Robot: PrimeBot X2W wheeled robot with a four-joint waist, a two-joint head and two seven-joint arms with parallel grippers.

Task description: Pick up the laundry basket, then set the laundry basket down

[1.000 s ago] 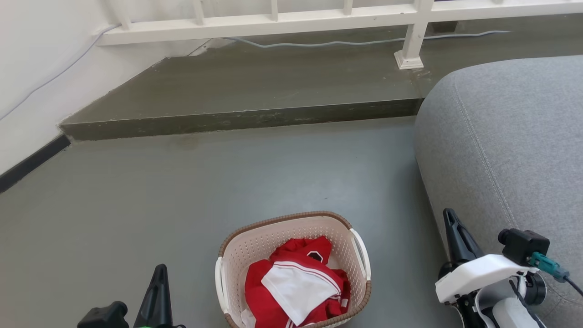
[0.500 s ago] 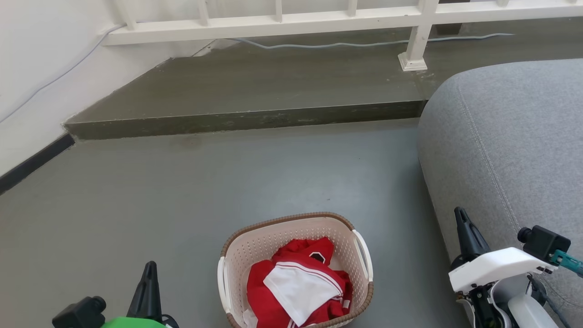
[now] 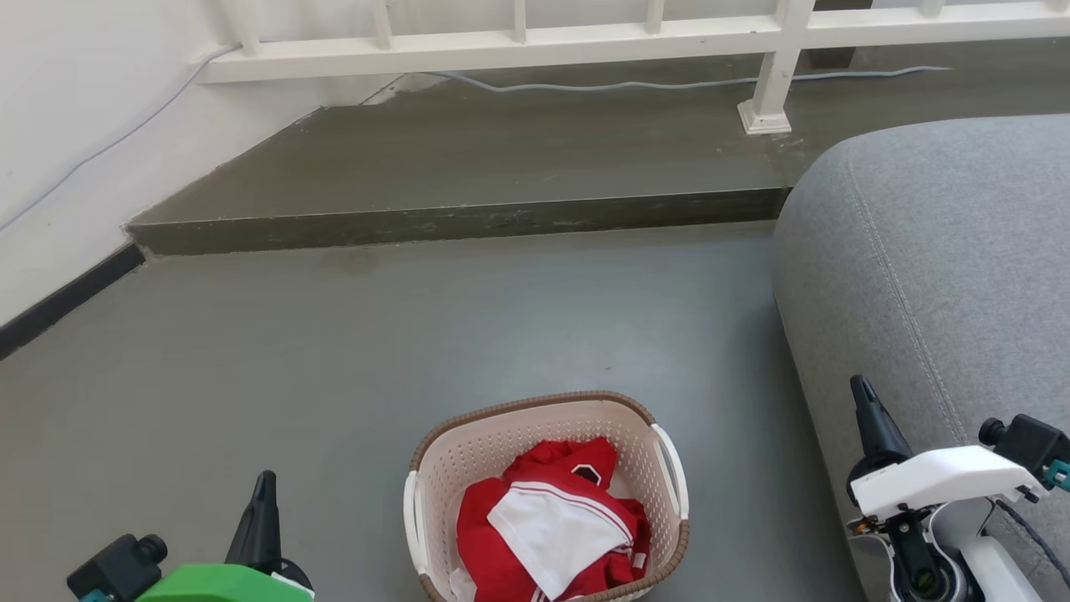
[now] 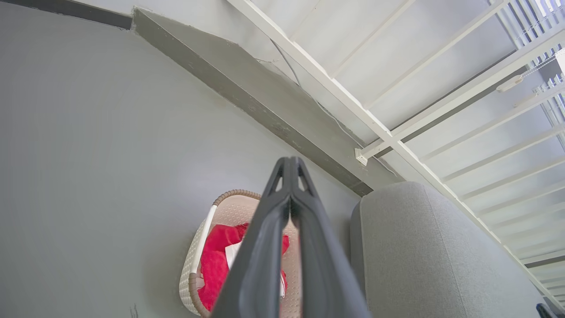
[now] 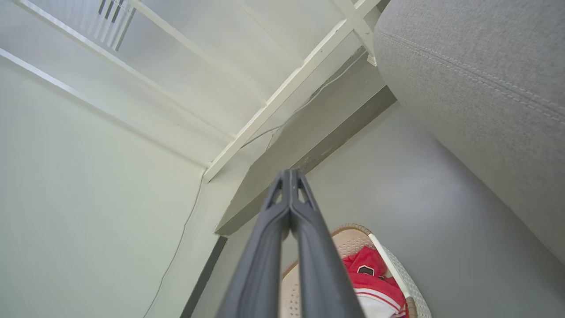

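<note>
Both of my grippers are empty. The left gripper (image 4: 290, 164) has its two fingers pressed together, and so does the right gripper (image 5: 289, 176). The laundry basket (image 3: 481, 447) stands upright on the floor (image 3: 418, 334) between them, near the grey sofa (image 3: 936, 267), with a red and white garment (image 3: 552, 527) heaped inside. That fits a basket waiting to be lifted as well as one already set back down, so I weigh the risks for either.

My right gripper hangs near the sofa's flank, and a careless sweep could drag a finger along the fabric. If I reach for the basket, its white side handles (image 3: 674, 468) look thin and smooth. A hold on one side alone would likely tip it and spill the garment.

Compared with a second ago, the whole head view has slid a little, so my head has moved; the basket keeps its place on the floor. Both grippers have drifted outward, away from the basket, and more of the left arm's green casing (image 3: 221, 584) shows.
</note>
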